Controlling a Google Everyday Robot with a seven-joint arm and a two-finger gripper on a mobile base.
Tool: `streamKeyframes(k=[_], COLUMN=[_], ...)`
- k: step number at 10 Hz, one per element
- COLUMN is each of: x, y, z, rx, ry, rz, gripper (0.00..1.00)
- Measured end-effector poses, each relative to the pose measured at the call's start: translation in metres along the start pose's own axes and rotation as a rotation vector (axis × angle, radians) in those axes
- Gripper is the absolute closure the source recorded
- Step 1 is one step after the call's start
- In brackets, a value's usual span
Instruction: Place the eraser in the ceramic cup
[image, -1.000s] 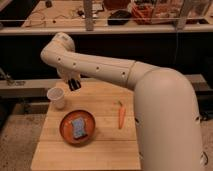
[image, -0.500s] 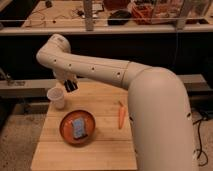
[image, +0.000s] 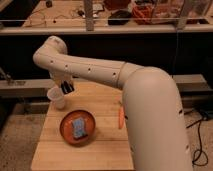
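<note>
Wooden desk (image: 55, 150) under your white arm (image: 100, 72), which reaches in from the right, bends at the elbow upper left and drops its wrist down. On the desk you have an orange plate (image: 65, 131) carrying a blue sponge (image: 78, 128), and a carrot (image: 120, 118) to the right. Your pincer (image: 66, 89) hangs just above and right of the ceramic cup (image: 57, 98), clamped on the black eraser (image: 68, 88), its long axis near upright and leaning slightly.

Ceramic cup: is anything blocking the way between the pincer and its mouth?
Nothing visible does. The pincer hangs just right of the ceramic cup, beside its rim; the orange plate lies nearer the camera, out of the path.
</note>
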Motion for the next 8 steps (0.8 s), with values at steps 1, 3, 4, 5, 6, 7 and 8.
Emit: streamKeyframes(k=[1,3,4,5,6,7,8], x=[0.000,-0.001,-0.001,-0.002,-0.002,-0.003,-0.003], y=[-0.006,-0.011,-0.010,-0.012,-0.015,-0.015,-0.016], z=[0.002,0.004,0.005,0.007,0.009,0.010,0.011], rx=[0.005,0.009,0.009,0.011,0.014,0.015,0.016], ry=[-0.005,-0.008,-0.010,-0.014,-0.013,-0.014,-0.015], rz=[-0.006,-0.011,-0.010,-0.014,-0.019,-0.018,-0.017], gripper=[1.00,1.00,1.00,1.00,1.00,1.00,1.00])
